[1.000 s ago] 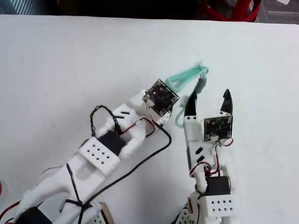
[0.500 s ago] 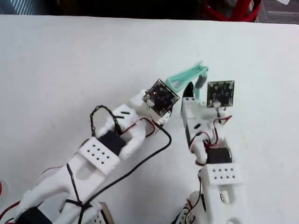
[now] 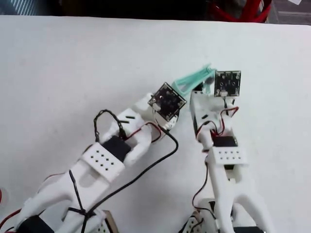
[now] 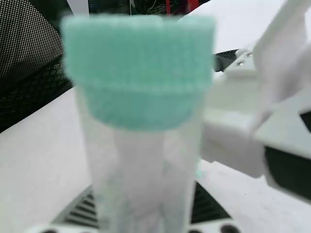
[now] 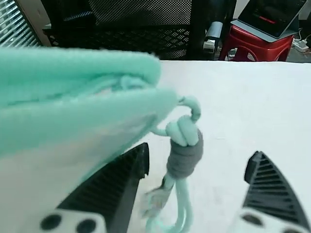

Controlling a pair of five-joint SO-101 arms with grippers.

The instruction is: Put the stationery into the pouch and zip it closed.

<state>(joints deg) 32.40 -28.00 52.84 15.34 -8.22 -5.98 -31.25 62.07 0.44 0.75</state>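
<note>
White worktop (image 3: 73, 58) carries two arms stretched forward side by side, the left end effector (image 4: 141, 209) gripping the mint pouch (image 3: 192, 80) in the air, the right end effector (image 5: 199, 156) wide around its pull cord (image 5: 184, 145); zipping seems in hand, and next it must close on the cord.
</note>
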